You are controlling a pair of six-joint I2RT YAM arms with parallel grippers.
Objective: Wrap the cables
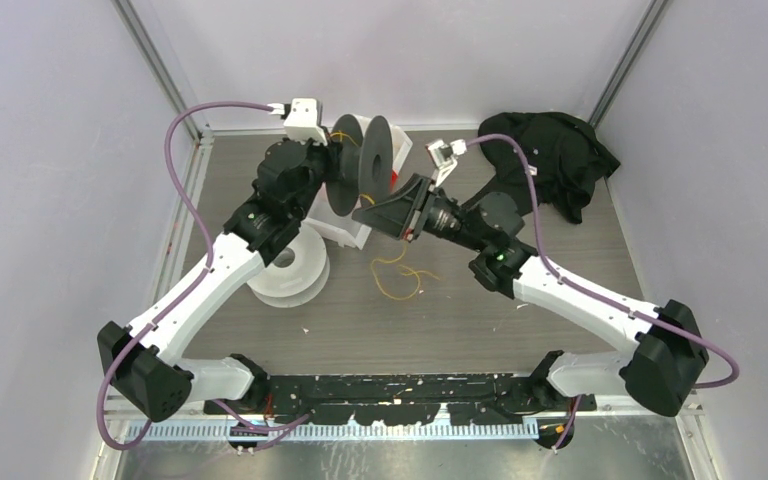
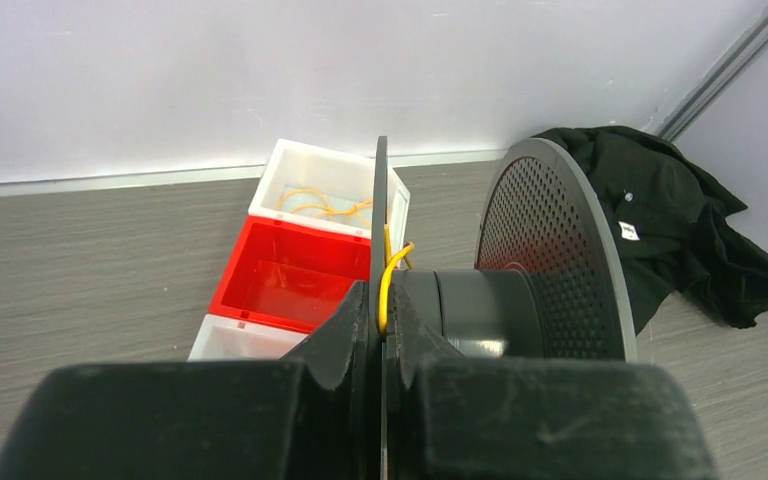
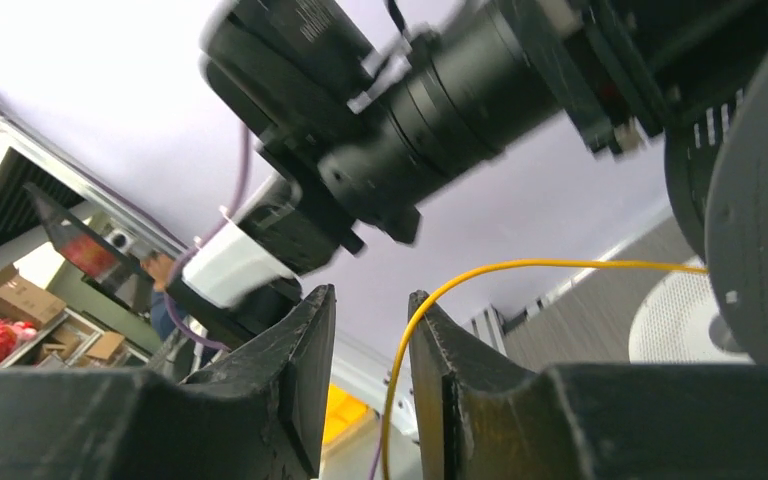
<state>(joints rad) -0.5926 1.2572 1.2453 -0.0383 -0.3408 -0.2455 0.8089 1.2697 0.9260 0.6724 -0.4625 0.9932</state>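
My left gripper (image 1: 333,166) (image 2: 380,300) is shut on the thin near flange of a black spool (image 1: 375,155) (image 2: 480,310), held up on edge above the bins. A yellow cable (image 2: 388,285) is pinched between that flange and one finger, by the hub. My right gripper (image 1: 368,212) (image 3: 370,310) sits just beside the spool with its jaws open. The cable (image 3: 560,265) runs along the inner edge of one right fingertip and arcs over to the spool (image 3: 760,200). Loose loops of the cable (image 1: 400,275) lie on the table.
A red bin (image 2: 290,275) and a white bin (image 2: 305,170) with more yellow cord in it stand under the spool. A white spool (image 1: 290,272) lies flat by the left arm. A black cloth (image 1: 550,160) is heaped at the back right corner.
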